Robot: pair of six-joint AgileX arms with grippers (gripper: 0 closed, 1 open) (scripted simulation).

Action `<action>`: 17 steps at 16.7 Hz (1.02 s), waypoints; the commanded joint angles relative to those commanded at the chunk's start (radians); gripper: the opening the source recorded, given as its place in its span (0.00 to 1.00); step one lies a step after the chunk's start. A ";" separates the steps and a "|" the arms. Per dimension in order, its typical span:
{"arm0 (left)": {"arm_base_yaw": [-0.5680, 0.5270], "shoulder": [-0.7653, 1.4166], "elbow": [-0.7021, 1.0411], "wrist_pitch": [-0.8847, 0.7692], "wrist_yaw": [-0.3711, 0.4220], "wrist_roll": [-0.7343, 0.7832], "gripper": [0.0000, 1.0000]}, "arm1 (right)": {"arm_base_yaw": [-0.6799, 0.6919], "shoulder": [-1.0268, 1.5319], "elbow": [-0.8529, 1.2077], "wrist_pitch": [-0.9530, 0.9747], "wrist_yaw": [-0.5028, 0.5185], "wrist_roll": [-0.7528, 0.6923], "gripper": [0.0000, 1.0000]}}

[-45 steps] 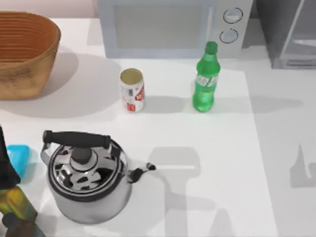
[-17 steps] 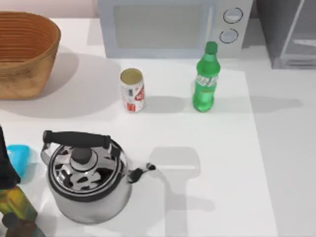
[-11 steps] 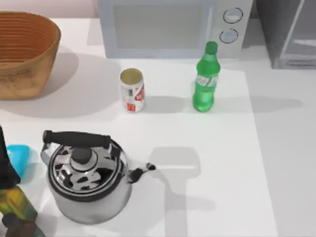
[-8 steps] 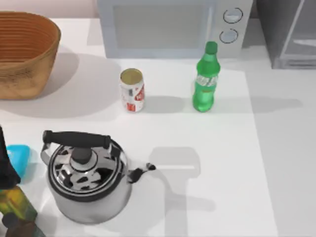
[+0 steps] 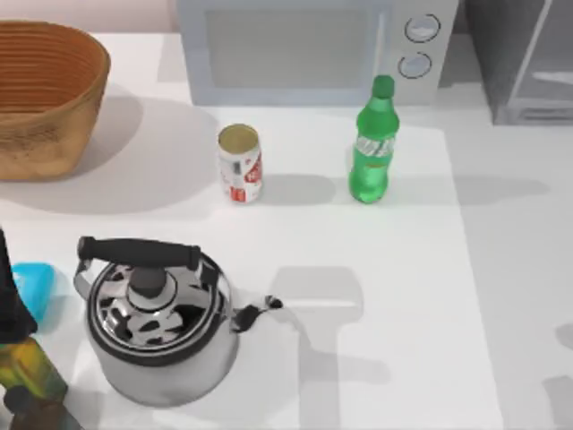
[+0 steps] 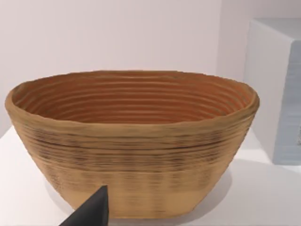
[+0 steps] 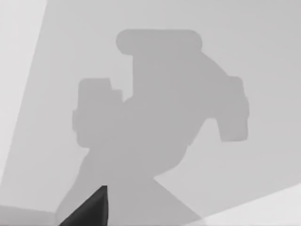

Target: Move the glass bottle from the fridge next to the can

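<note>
The glass bottle [image 5: 372, 143] stood upright on the tabletop [image 5: 403, 296], right of the can [image 5: 240, 163], apart from it, outside the fridge [image 5: 519, 58]. Either claw's state I could not tell. Nudging it closer seemed wise.

A dark, near-black wedge with a pointed tip, 1 fingertip [image 6: 91, 212] of the left gripper, matches the same matte wedge, the right gripper's fingertip [image 7: 89, 211].
</note>
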 joint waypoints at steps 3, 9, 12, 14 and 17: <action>0.000 0.000 0.000 0.000 0.000 0.000 1.00 | -0.254 0.289 0.095 -0.006 -0.127 -0.277 1.00; 0.000 0.000 0.000 0.000 0.000 0.000 1.00 | -0.764 0.867 0.275 -0.003 -0.383 -0.834 1.00; 0.000 0.000 0.000 0.000 0.000 0.000 1.00 | -0.986 1.117 0.347 0.006 -0.498 -1.077 1.00; 0.000 0.000 0.000 0.000 0.000 0.000 1.00 | -1.108 1.254 0.385 0.012 -0.563 -1.210 1.00; 0.000 0.000 0.000 0.000 0.000 0.000 1.00 | -1.236 1.396 0.423 0.019 -0.633 -1.350 1.00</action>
